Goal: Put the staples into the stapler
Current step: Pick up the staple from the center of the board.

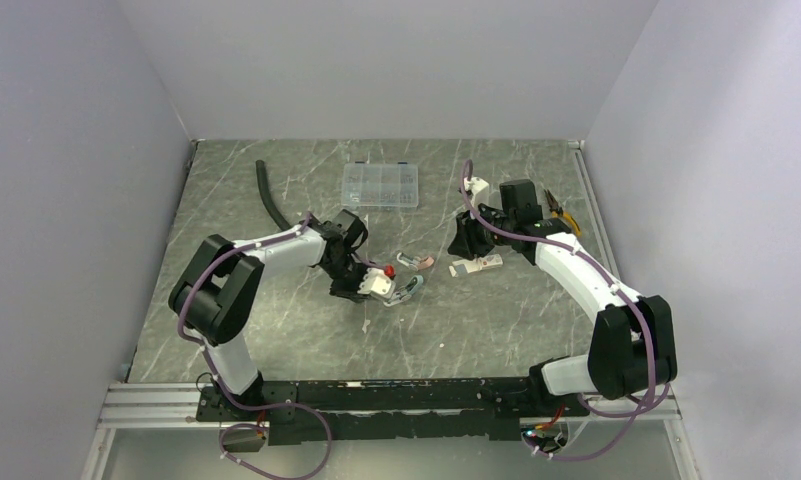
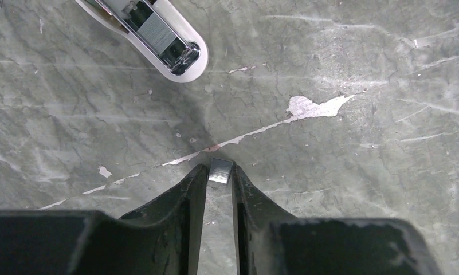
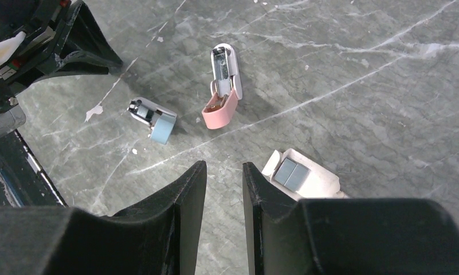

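Observation:
My left gripper [image 2: 220,173] is low over the table with its fingertips closed on a short silvery strip of staples [image 2: 220,169]; in the top view this gripper [image 1: 354,292] sits left of centre. An open white mini stapler [image 2: 158,37] lies just beyond it, and staples show in its channel. It is the blue-capped stapler [image 1: 408,289] [image 3: 152,119]. A pink-capped stapler [image 3: 222,86] lies open beside it. My right gripper [image 3: 224,166] hovers open and empty next to a small white carton [image 3: 307,180] that holds more staples [image 3: 291,173].
A clear compartment box [image 1: 380,185] sits at the back, with a black hose [image 1: 269,195] to its left. Pliers [image 1: 564,215] lie by the right wall. Scratches and chipped patches [image 2: 316,106] mark the marble-patterned table.

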Motion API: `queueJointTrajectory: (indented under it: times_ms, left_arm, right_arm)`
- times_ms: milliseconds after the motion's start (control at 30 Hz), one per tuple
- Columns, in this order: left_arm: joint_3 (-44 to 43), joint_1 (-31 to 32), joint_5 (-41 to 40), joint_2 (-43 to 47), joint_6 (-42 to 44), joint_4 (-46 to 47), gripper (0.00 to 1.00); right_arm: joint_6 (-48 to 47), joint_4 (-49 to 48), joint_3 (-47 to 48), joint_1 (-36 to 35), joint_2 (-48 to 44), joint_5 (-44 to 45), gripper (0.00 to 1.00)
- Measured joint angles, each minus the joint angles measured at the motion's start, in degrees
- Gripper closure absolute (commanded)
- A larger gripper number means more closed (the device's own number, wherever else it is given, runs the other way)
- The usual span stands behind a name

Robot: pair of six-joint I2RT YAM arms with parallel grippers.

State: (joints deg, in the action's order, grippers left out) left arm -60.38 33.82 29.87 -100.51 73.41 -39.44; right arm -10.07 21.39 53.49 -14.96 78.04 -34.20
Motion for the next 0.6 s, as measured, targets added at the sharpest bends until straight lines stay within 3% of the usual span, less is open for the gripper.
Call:
queueJointTrajectory:
  times_ms: [167, 367, 600]
  left_arm:
    - [0.17, 0.02, 0.00, 0.17, -1.49, 0.83, 0.82]
    - [2.03, -0.61, 1.99, 3.23, -6.75, 2.67, 0.83]
    - [-1.70, -3.28, 13.09, 8.92, -17.27, 2.80, 0.82]
  right_arm:
    - [-0.02, 0.00, 0.00, 0.17, 0.00, -0.37, 0.67]
    - [-0.48, 0.02, 0.00, 0.63, -0.17, -2.36, 0.67]
    - [-3.41, 0.22, 0.44, 1.01, -3.61, -13.18, 0.70]
